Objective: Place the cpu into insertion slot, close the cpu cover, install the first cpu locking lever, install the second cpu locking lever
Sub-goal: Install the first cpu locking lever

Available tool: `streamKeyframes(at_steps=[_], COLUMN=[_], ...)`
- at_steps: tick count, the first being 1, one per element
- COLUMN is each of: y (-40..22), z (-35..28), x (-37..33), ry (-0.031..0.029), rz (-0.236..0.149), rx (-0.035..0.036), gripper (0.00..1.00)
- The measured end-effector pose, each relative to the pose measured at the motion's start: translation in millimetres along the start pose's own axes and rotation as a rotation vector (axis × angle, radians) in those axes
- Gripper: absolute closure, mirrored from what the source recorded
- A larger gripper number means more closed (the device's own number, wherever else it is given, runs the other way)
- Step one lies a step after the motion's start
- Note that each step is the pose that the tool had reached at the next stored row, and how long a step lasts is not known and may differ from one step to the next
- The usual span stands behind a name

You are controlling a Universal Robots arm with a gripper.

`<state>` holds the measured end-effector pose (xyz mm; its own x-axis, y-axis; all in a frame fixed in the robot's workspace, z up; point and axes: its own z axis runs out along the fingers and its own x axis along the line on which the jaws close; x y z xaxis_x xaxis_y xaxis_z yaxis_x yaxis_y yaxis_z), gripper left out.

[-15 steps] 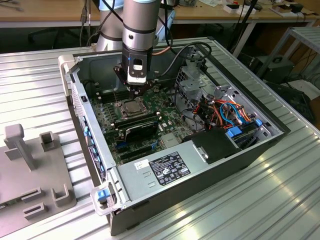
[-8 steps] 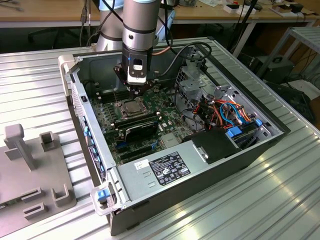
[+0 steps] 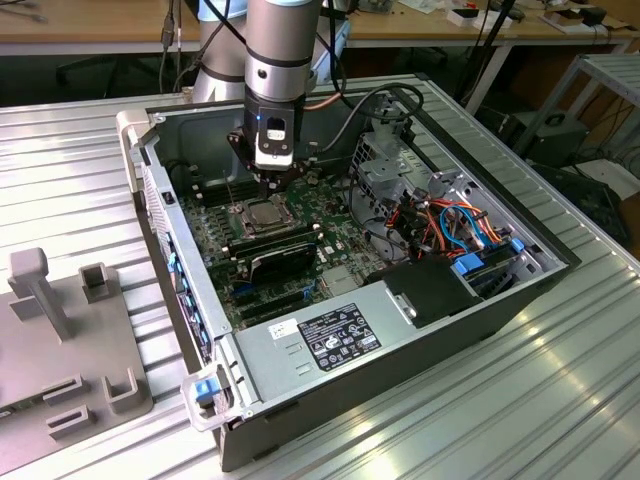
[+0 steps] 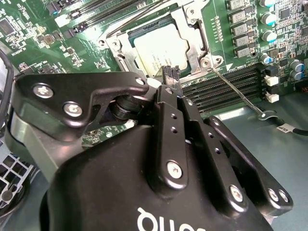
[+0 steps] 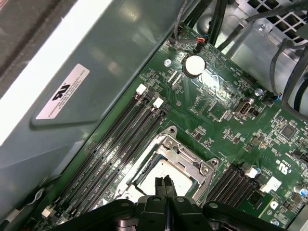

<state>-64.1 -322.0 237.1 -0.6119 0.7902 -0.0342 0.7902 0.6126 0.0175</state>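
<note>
The pincer (image 3: pixel 272 186) hangs over the open computer case (image 3: pixel 400 372), its two black fingertips (image 5: pixel 160 185) pressed together with nothing between them. The cpu (image 4: pixel 161 48) lies directly below and just beyond those tips, seated flat in the insertion slot (image 4: pixel 144 30), silvery top upward. The cpu cover (image 4: pixel 193 41) lies down around the chip, its frame bars along the chip's edges and its window leaving the metal top bare. Whether the tips touch the chip or hover just over its near edge cannot be told. The case rests on a ribbed metal surface (image 3: pixel 520 400) and holds the green motherboard (image 3: pixel 215 235) under the pincer, a grey power supply (image 3: pixel 330 335) on the side nearer the exterior camera, and a bundle of coloured cables (image 3: pixel 450 222) off toward the exterior view's right. A grey fixture block (image 3: pixel 60 340) sits on the surface outside the case, well apart from the pincer. The second wrist view shows a thin locking lever (image 4: pixel 236 91) running out from the socket's corner beside the fingertips, slanting across the long black memory slots (image 4: pixel 226 89) to a hooked end. The first wrist view shows a round coin cell (image 5: pixel 194 66) on the board, well beyond the socket from the pincer, and the case's grey wall (image 5: pixel 86 72).
</note>
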Motion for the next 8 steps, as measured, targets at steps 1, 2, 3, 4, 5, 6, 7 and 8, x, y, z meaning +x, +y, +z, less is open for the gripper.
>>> streamKeyframes(at_steps=[1,2,3,4,5,6,7,8], y=[0.0,0.0,0.0,0.0,0.0,0.1,0.1,0.1], z=[0.0,-0.1,-0.2,-0.8,-1.7,-2.8,-4.4,-5.4], x=[0.0,0.0,0.0,0.0,-0.1,-0.1,-0.2,-0.2], ry=[0.0002,0.0008,0.0014,0.0018,0.0021,0.0022,0.0022,0.0022], rz=[-0.013,-0.040,-0.067,-0.088,-0.094,-0.096,-0.097,-0.097], rx=[-0.0003,-0.0009,-0.0017,-0.0018,-0.0021,-0.0023,-0.0023,-0.0024], gripper=[0.89,0.89,0.89,0.89,0.89,0.89,0.89,0.89])
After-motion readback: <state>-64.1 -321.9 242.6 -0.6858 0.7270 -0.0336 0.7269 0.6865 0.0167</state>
